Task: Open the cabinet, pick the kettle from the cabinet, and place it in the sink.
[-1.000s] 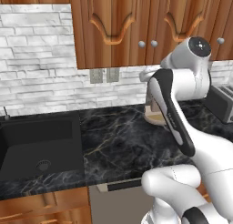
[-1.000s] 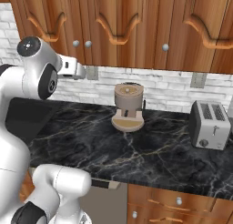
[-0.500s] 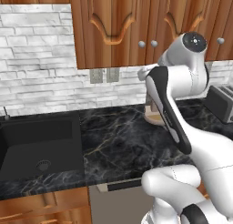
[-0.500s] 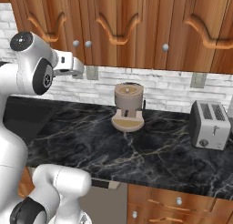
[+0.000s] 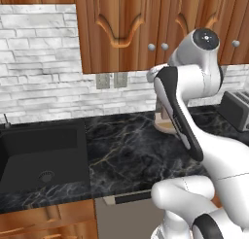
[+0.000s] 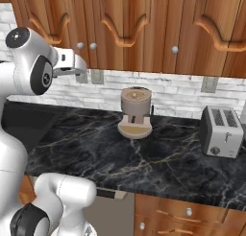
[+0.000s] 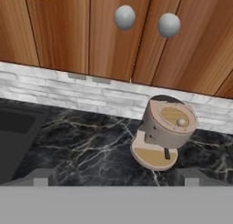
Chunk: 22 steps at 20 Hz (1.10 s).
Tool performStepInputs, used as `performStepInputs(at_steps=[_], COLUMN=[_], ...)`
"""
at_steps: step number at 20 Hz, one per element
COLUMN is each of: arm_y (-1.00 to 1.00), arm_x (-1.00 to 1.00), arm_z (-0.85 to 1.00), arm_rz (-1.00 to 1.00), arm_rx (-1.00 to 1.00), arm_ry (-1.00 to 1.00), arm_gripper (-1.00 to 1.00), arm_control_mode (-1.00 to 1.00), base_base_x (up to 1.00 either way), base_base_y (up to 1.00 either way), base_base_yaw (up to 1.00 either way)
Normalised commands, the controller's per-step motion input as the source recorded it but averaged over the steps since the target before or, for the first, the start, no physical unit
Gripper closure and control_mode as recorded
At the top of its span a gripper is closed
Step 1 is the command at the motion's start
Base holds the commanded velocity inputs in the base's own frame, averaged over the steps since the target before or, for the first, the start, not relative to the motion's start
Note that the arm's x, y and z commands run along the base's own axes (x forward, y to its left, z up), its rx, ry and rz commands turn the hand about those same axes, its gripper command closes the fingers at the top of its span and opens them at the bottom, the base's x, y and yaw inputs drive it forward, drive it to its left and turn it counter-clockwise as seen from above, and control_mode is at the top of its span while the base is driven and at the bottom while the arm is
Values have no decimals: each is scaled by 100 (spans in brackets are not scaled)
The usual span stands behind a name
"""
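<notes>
Gripper (image 6: 82,72) released, cabinet (image 7: 113,41) shut; we'd pinch the left knob (image 7: 124,16) — small, rigid, smooth, likely slippery.

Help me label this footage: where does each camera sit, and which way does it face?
Left base view: behind the arm's left, facing the matte-black rectangular sink and closed reddish-brown wooden wall cabinet; white arm at lower right.
Right base view: behind its right, facing the silver two-slot toaster; arm at lower left.
Hand view: on the hand, facing the cabinet's round silver knobs; open claw at bottom.
All share the tan coffee machine with round base.
</notes>
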Motion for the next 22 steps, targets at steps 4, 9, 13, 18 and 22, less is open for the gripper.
performStepInputs(at_steps=[4, 9, 13, 18, 22], arm_y=[0, 1, 1, 0, 0], arm_x=[0, 2, 7, 11, 13], arm_z=[14, 15, 13, 10, 5], arm_rz=[0, 0, 0, 0, 0], arm_rx=[0, 0, 0, 0, 0], arm_ry=[0, 0, 0, 0, 0], arm_gripper=[-100, -100, -100, -100, -100], arm_control_mode=[-100, -100, -100, -100, -100], base_base_x=[0, 0, 0, 0, 0], base_base_y=[0, 0, 0, 0, 0], base_base_yaw=[0, 0, 0, 0, 0])
